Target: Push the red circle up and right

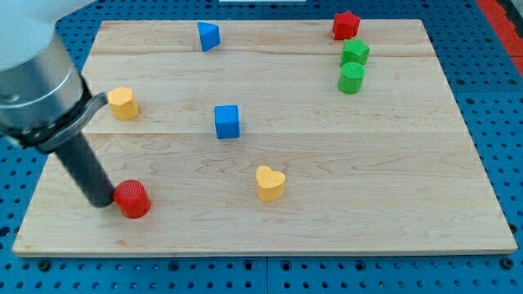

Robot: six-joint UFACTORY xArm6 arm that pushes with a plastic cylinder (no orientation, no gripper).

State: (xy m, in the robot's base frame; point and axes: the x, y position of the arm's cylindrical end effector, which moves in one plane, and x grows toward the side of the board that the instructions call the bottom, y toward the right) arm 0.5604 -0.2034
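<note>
Standing at the lower left of the wooden tabletop [327,212]: one red circle [131,198], a short cylinder, the task's thing and the landmark for every entry below.

Tool: a dark rod with no jaws, so there is nothing to spread, press together or pinch. My tip [100,201] sits touching, or all but touching, the red circle on its left side, level with it.

Progress: judged from where things lie, the push is at its start. The red circle sits near the tabletop's bottom-left corner, with all of the travel up and right yet to be made. The tip bears on the left face only; a contact lower on the circle would seem needed to send it upward as well as rightward.

Other items, placed from the red circle:
- Yellow heart [270,183], to the right and slightly above, well apart. Likeliest obstruction if the push runs mostly rightward.
- Blue cube [227,121], up and right, well apart. It lies close to a diagonal path.
- Yellow block [123,103], roughly hexagonal, straight above. Off the path.
- Blue triangle [208,36], far above and right, near the top edge.
- Red star [346,25], far up and right, at the top edge.
- Green star [355,53] and green cylinder [351,78], just below the red star, touching or nearly touching each other.
</note>
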